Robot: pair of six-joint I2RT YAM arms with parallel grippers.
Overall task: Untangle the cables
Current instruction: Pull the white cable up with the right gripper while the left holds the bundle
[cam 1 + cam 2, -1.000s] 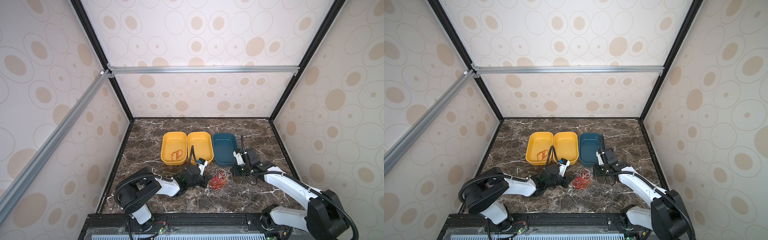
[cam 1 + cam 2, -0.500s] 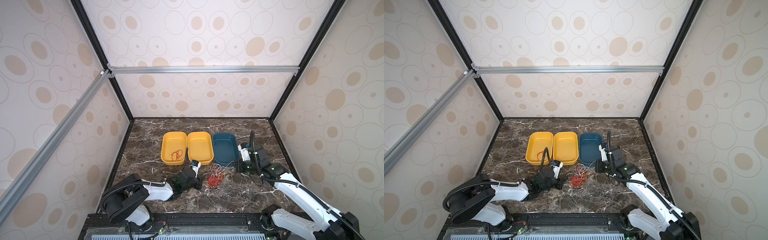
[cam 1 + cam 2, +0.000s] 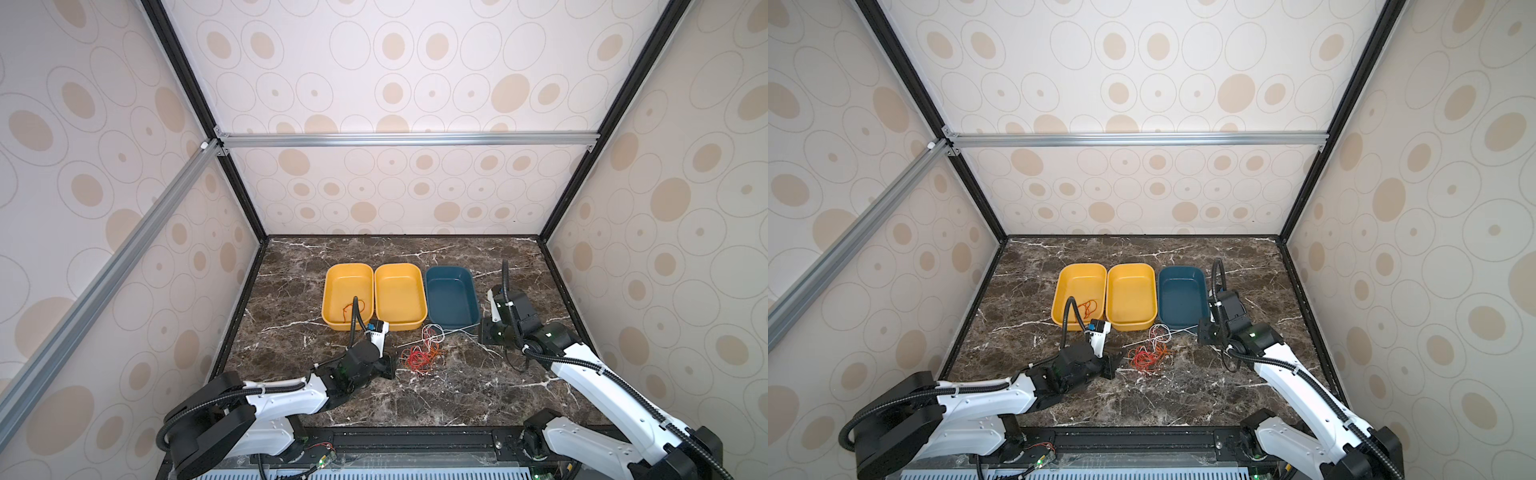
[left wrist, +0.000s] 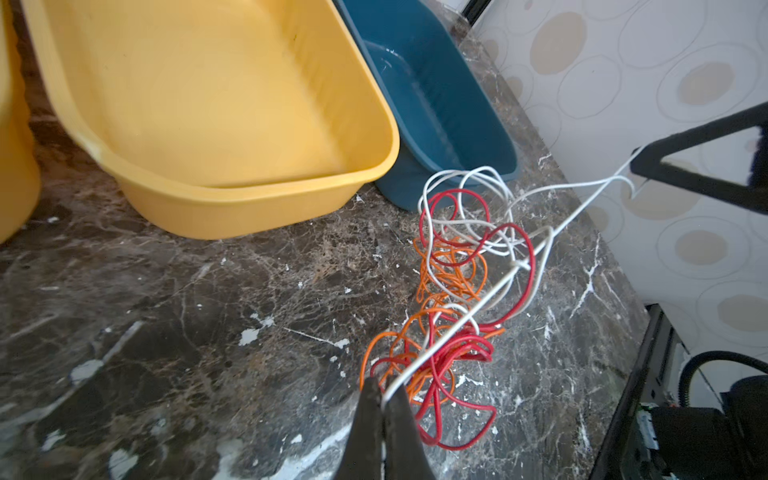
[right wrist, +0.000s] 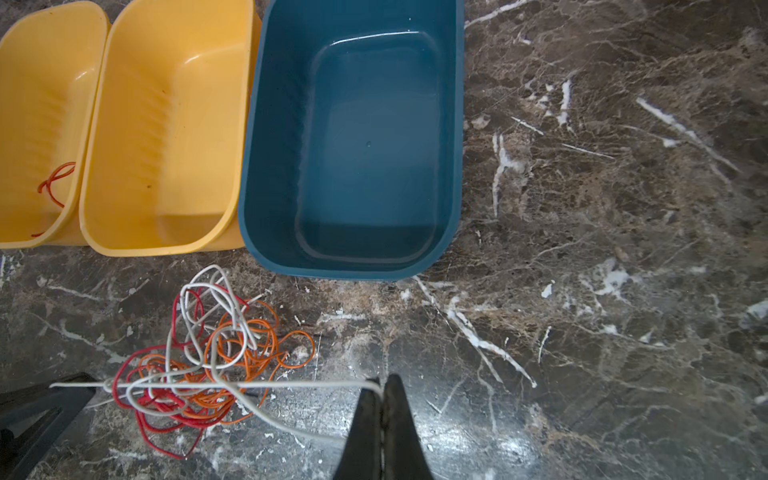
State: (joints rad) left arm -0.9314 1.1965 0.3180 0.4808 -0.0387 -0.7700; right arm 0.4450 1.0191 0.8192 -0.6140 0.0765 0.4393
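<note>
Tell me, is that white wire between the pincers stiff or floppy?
Probably floppy: the white wire runs straight only between the left pincer and right pincer; elsewhere it curls. Thin, so likely light, but it may drag the tangle it threads.

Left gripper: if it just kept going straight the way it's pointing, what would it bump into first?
The tangle of cables: it lies right ahead of the left gripper, which is shut on a white cable. Whether the tips ride above it is unclear.

Both top views: high, front, looking down over the whole dark marble bench. Wrist cameras: low, close, sharing the tangled thin red, orange and white cables.
</note>
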